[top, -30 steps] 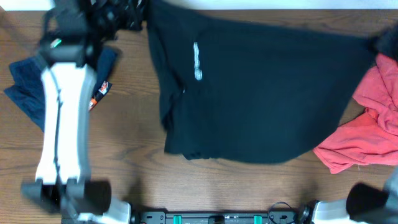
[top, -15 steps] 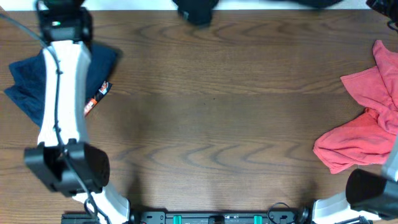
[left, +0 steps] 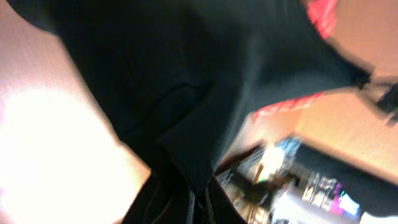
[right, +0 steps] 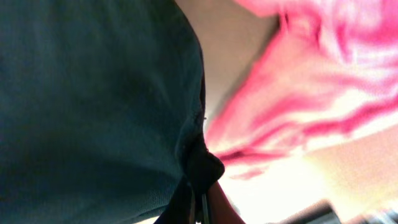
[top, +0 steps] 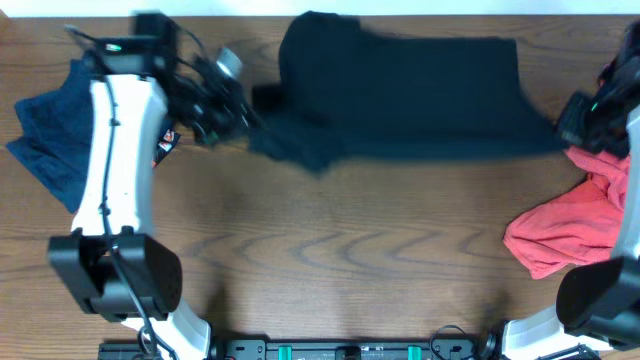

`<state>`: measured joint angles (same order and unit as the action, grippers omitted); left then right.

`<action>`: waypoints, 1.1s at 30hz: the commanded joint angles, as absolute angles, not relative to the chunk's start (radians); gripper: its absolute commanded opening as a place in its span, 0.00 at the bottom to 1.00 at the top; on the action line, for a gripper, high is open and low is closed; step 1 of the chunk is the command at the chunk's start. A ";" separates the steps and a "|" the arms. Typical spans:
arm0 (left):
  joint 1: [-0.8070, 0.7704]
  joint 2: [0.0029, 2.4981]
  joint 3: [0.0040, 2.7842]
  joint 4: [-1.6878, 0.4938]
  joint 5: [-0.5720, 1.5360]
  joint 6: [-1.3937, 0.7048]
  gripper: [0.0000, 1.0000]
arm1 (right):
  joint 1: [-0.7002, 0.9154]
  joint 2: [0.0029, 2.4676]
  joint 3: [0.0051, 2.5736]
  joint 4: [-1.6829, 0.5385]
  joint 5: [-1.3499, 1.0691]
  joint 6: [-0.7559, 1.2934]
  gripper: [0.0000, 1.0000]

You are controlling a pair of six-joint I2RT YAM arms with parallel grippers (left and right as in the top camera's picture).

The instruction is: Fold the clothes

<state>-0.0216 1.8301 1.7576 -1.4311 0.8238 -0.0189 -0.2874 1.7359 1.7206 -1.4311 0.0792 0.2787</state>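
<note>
Black T-shirt (top: 410, 100) swings back over the tabletop (top: 350, 250), left tool (top: 245, 108) and right tool (top: 568, 125) both clamped on its edges; sagging left side could bunch, or right side drag the pink garment (top: 570, 235)

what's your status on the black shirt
Left gripper, right gripper shut on black T-shirt. Shirt stretched between them. Pink garment near its right corner.

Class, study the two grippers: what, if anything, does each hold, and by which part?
Both hold the black T-shirt, stretched between them: the left gripper pinches one side edge, the right gripper the opposite edge. Whether sleeve or hem cannot be told.
</note>
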 commanded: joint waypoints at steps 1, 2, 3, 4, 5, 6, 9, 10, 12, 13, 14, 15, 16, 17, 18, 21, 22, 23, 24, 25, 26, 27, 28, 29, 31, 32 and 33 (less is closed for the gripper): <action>-0.068 1.823 1.633 -1.473 0.733 0.123 0.06 | -0.315 1.741 1.602 -1.445 0.202 0.266 0.01; -0.078 1.822 1.591 -1.486 0.707 0.123 0.06 | -0.322 1.741 1.570 -1.451 0.204 0.269 0.01; -0.086 1.821 1.540 -1.498 0.678 0.123 0.06 | -0.331 1.741 1.535 -1.457 0.204 0.269 0.01; -0.090 1.818 1.496 -1.507 0.656 0.123 0.06 | -0.340 1.741 1.509 -1.462 0.205 0.269 0.01; -0.091 1.813 1.453 -1.510 0.640 0.123 0.06 | -0.349 1.741 1.482 -1.468 0.208 0.268 0.01; -0.090 1.802 1.401 -1.507 0.630 0.124 0.06 | -0.358 1.741 1.463 -1.475 0.213 0.269 0.01; -0.082 1.755 1.278 -1.482 0.590 0.121 0.06 | -0.390 1.741 1.420 -1.489 0.236 0.269 0.01; -0.079 1.735 1.246 -1.473 0.574 0.117 0.06 | -0.399 1.740 1.413 -1.492 0.242 0.268 0.01; -0.068 1.687 1.195 -1.450 0.540 0.097 0.06 | -0.416 1.740 1.406 -1.491 0.247 0.269 0.01; -0.063 1.661 1.179 -1.433 0.526 0.084 0.06 | -0.421 1.740 1.406 -1.488 0.242 0.268 0.01; -0.059 1.641 1.174 -1.416 0.526 0.080 0.06 | -0.422 1.740 1.406 -1.481 0.233 0.268 0.01; -0.055 1.625 1.173 -1.394 0.527 0.070 0.06 | -0.422 1.740 1.406 -1.472 0.225 0.268 0.01; -0.052 1.607 1.173 -1.353 0.529 0.046 0.06 | -0.419 1.740 1.406 -1.456 0.207 0.263 0.01; -0.051 1.594 1.173 -1.310 0.533 0.021 0.06 | -0.417 1.741 1.406 -1.441 0.183 0.255 0.01; -0.051 1.585 1.174 -1.260 0.542 -0.005 0.06 | -0.413 1.740 1.406 -1.423 0.151 0.243 0.01; -0.052 1.583 1.173 -1.088 0.615 -0.071 0.06 | -0.396 1.741 1.406 -1.340 0.054 0.201 0.01; -0.052 1.585 1.173 -1.037 0.634 -0.093 0.06 | -0.390 1.741 1.406 -1.312 0.039 0.200 0.01; -0.052 1.587 1.173 -0.987 0.641 -0.117 0.06 | -0.384 1.741 1.406 -1.283 0.032 0.201 0.01; -0.052 1.589 1.173 -0.938 0.636 -0.147 0.06 | -0.378 1.741 1.406 -1.259 0.033 0.201 0.01; -0.052 1.595 1.173 -0.881 0.632 -0.186 0.06 | -0.373 1.741 1.404 -1.229 0.032 0.202 0.01; -0.051 1.600 1.173 -0.833 0.632 -0.224 0.06 | -0.369 1.741 1.401 -1.203 0.032 0.205 0.01; -0.052 1.608 1.173 -0.778 0.632 -0.262 0.06 | -0.364 1.741 1.397 -1.172 0.032 0.205 0.01; -0.052 1.615 1.173 -0.735 0.632 -0.284 0.06 | -0.361 1.741 1.392 -1.143 0.033 0.205 0.01; -0.053 1.623 1.173 -0.696 0.632 -0.299 0.06 | -0.358 1.742 1.388 -1.118 0.033 0.205 0.01; -0.054 1.648 1.173 -0.627 0.631 -0.316 0.06 | -0.352 1.741 1.375 -1.063 0.033 0.205 0.01; -0.054 1.660 1.173 -0.606 0.627 -0.320 0.06 | -0.350 1.742 1.369 -1.042 0.033 0.205 0.01; -0.054 1.673 1.173 -0.588 0.617 -0.326 0.06 | -0.349 1.742 1.361 -1.019 0.033 0.205 0.01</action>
